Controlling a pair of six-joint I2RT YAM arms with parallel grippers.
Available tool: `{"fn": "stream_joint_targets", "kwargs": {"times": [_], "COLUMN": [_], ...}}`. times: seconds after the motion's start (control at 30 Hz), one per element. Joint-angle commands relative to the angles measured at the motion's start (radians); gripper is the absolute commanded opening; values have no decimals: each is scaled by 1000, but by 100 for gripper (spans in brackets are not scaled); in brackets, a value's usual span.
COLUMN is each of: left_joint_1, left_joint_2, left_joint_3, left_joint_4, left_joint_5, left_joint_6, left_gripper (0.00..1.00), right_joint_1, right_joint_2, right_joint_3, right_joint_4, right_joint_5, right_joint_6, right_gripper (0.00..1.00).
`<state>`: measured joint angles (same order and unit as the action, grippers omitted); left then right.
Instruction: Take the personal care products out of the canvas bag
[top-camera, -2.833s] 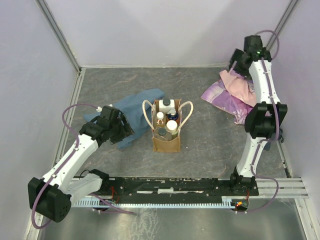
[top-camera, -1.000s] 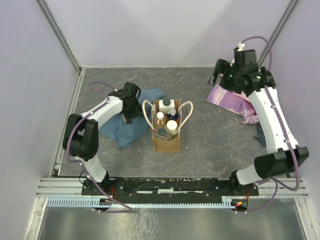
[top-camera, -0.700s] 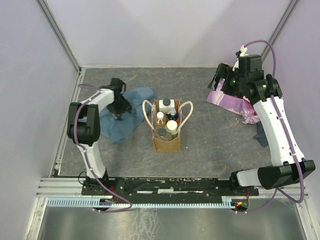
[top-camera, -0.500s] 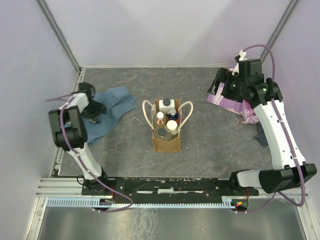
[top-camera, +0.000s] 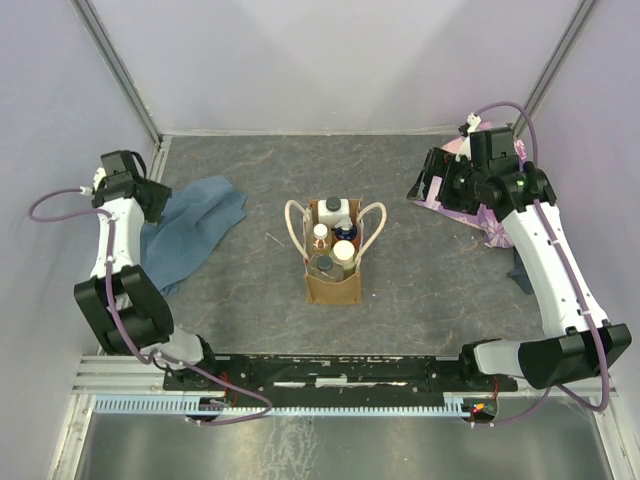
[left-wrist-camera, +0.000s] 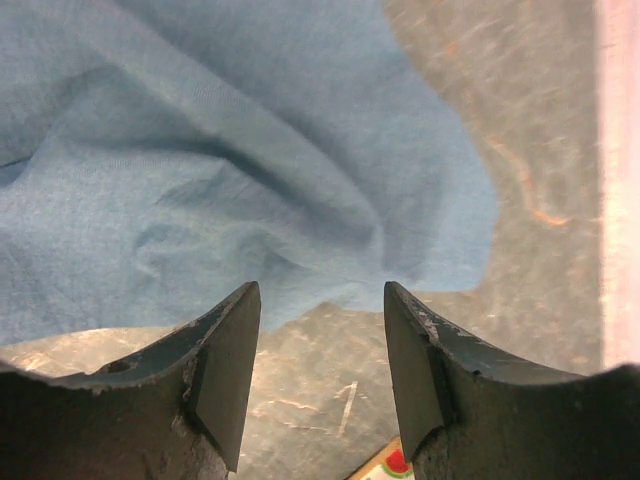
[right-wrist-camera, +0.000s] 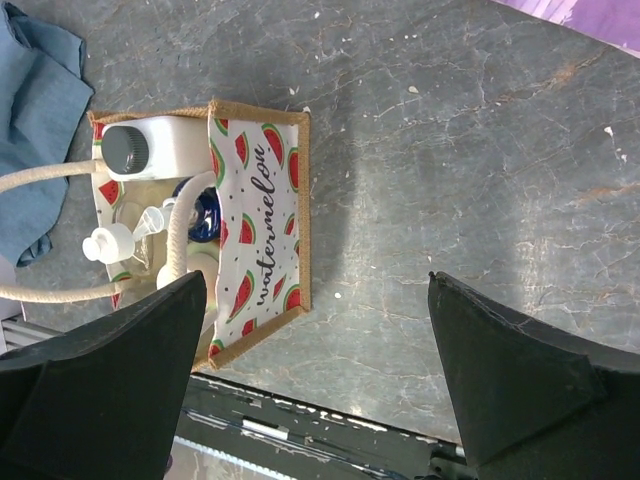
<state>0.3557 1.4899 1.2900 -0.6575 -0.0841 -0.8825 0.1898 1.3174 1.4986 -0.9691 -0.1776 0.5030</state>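
Top external: canvas bag (top-camera: 333, 288) stands upright mid-table (top-camera: 430, 290), mouth up, well apart from both arms. Its long side runs from the arm bases toward the back wall, with the loop handles (top-camera: 375, 225) flopped out left and right. Bottles inside are all upright, caps up, long axis vertical: white bottle (top-camera: 334, 208) with dark cap at the far end, blue cap (top-camera: 345, 229) and pump bottle (top-camera: 320, 234) in the middle, cream cap (top-camera: 344, 250), dark-lidded jar (top-camera: 324, 265) at the near end. Nothing is out yet. Left gripper (top-camera: 152, 195) sits far left at the edge of the blue cloth (top-camera: 195, 225). Right gripper (top-camera: 425, 185) hangs far right, beside the pink-purple cloth (top-camera: 492, 228). Left wrist: fingers (left-wrist-camera: 225, 370) spread, nothing between them, only blue cloth and bare table beyond, so released. Right wrist: jaws wide apart and empty. The bag lies left of centre, showing its watermelon-print lining, the white bottle and the pump head. My read: the step in hand is the left arm's work on the blue cloth, and for a first bottle the right arm is better placed. I'd come straight down over the white bottle, close on its cap or neck, keep clear of the handles and pull vertically. The bag looks light and may lift with the bottle, so pinning its rim with the left gripper would help.
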Motion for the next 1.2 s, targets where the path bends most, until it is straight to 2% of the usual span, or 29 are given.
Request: {"fn": "stream_joint_targets", "kwargs": {"times": [0.0,0.17,0.33,0.4,0.53,0.7,0.8,0.9,1.0,1.07,1.17], "left_joint_1": [6,4,0,-5,-41,-179,-291,-405,-493,-509,-484], "left_joint_2": [71,145,243,310,463,622,749,893,958,927,811], "left_joint_3": [-82,-114,-57,-12,139,375,596,883,1080,1094,986], "left_joint_4": [-32,0,14,32,4,-17,-65,-118,-129,-107,-106], "left_joint_5": [19,21,28,71,138,184,226,308,387,380,271], "left_joint_6": [67,68,84,107,124,128,140,155,173,167,152], "left_gripper": [60,60,59,58,55,54,54,52,50,50,53], "right_joint_1": [5,4,5,5,7,14,16,22,29,31,35], "right_joint_2": [-39,-41,-39,-30,3,37,57,74,87,91,91], "right_joint_3": [-27,-35,-55,-72,-91,-78,-61,-46,-41,-43,-57], "right_joint_4": [45,41,50,72,102,110,104,99,93,89,88], "right_joint_5": [-11,-20,-12,-18,-36,-29,-20,-9,-1,6,11], "right_joint_6": [0,-1,-3,6,23,17,14,12,10,6,3], "right_gripper": [100,100,100,100,100,100,100,100,100,100,100]}}
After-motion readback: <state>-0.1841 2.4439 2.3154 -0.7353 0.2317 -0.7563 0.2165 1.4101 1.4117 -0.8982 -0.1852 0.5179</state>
